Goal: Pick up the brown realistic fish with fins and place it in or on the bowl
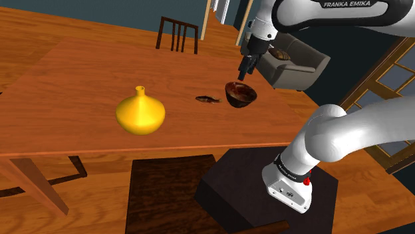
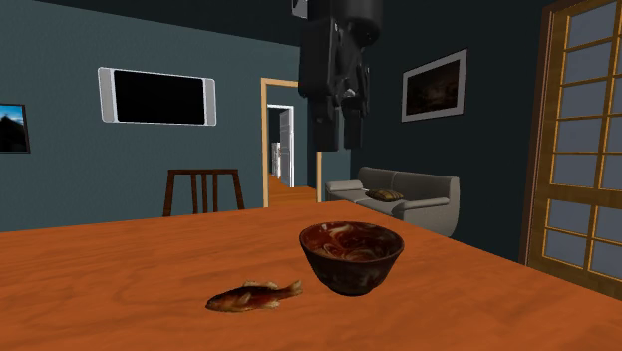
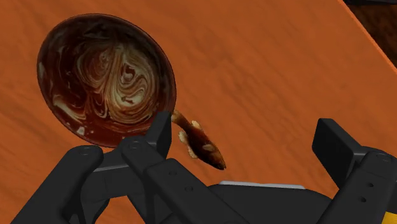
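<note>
Pincer [image 1: 245, 72], all black with two fingers, hangs open with nothing between them; in the wrist view the fingers stand well apart over bare wood. It is held high, right of centre in the shoulder view, above the dark brown round bowl with cream swirls inside [image 1: 240, 94], and at the top middle of the second exterior view, again over the bowl [image 2: 351, 259]. The small brown fish with fins [image 2: 254, 296] lies flat on the orange-brown wooden surface [image 1: 80, 73], just beside the bowl and to its left in both exterior views, with its tail end towards the bowl. In the wrist view the fish [image 3: 200, 141] lies next to the bowl's rim, partly behind one finger and touched by neither. Further left in the shoulder view, well apart from the fish, stands a yellow squat vase with a narrow neck [image 1: 140, 114]. Past the surface's far edge are a dark wooden chair [image 1: 177, 33] and a grey sofa [image 2: 409, 194].
</note>
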Robot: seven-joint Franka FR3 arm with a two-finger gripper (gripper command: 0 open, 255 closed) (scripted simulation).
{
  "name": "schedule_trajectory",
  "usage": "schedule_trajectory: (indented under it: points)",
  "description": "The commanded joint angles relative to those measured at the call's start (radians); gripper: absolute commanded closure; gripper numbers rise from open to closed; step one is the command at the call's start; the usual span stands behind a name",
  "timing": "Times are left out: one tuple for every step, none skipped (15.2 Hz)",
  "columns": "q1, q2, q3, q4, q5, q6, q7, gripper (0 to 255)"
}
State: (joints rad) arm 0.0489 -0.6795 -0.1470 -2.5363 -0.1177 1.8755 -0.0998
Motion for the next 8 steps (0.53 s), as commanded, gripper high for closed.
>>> schedule_trajectory:
  points:
    - [0.015, 0.051, -0.035, -0.013, -0.015, 0.071, -0.081, 0]
    - [0.023, 0.081, -0.052, -0.018, -0.021, 0.109, -0.12, 0]
    - [0.032, 0.114, -0.069, -0.021, -0.025, 0.146, -0.159, 0]
    - [0.041, 0.148, -0.086, -0.022, -0.028, 0.183, -0.198, 0]
    - [0.051, 0.183, -0.103, -0.021, -0.03, 0.219, -0.237, 0]
    - [0.061, 0.22, -0.119, -0.019, -0.029, 0.256, -0.278, 0]
    - [0.072, 0.258, -0.135, -0.015, -0.027, 0.291, -0.319, 0]
    - [0.083, 0.297, -0.151, -0.009, -0.023, 0.326, -0.361, 0]
